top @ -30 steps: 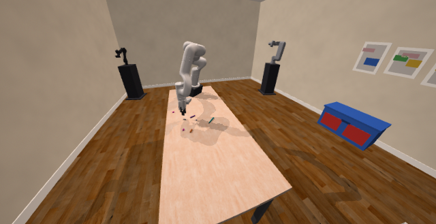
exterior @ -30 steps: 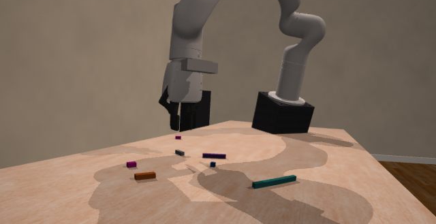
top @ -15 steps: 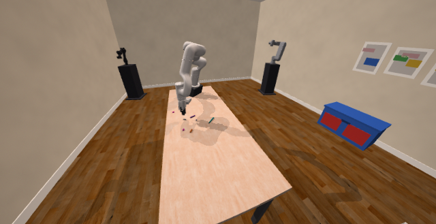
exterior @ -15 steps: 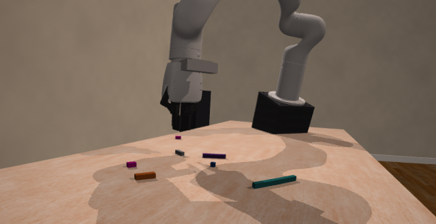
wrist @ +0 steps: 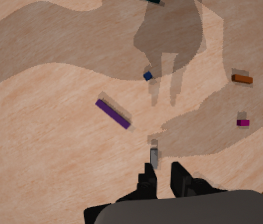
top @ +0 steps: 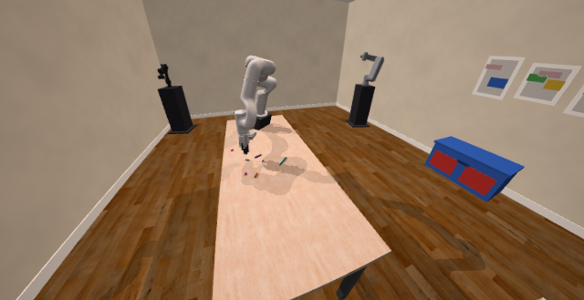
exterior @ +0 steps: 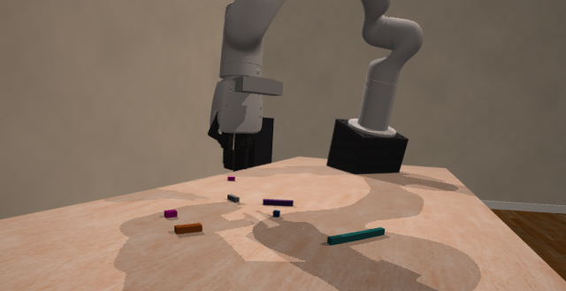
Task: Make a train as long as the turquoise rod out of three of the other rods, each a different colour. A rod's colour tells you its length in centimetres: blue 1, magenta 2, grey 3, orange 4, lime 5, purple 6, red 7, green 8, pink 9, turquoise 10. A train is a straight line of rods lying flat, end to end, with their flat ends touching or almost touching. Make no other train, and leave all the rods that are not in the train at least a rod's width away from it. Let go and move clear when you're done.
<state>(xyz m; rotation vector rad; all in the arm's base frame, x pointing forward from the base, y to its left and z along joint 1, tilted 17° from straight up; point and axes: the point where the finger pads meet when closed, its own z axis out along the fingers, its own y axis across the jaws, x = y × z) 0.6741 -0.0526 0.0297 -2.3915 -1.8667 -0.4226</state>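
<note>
The purple rod (exterior: 278, 202), blue rod (exterior: 276, 213), grey rod (exterior: 233, 198), orange rod (exterior: 187, 228) and two magenta rods (exterior: 170, 213) (exterior: 231, 178) lie apart from one another. My gripper (exterior: 234, 166) hangs above the table near the far magenta rod. Its fingers stand narrowly apart with nothing between them. The grey rod (wrist: 154, 156) lies on the table just beyond the fingertips in the wrist view.
The arm's black base (exterior: 367, 149) stands on the table's far end. Two black pedestals with small arms (top: 175, 108) (top: 361, 104) stand by the back walls. A blue cabinet (top: 472, 167) stands on the floor at the right.
</note>
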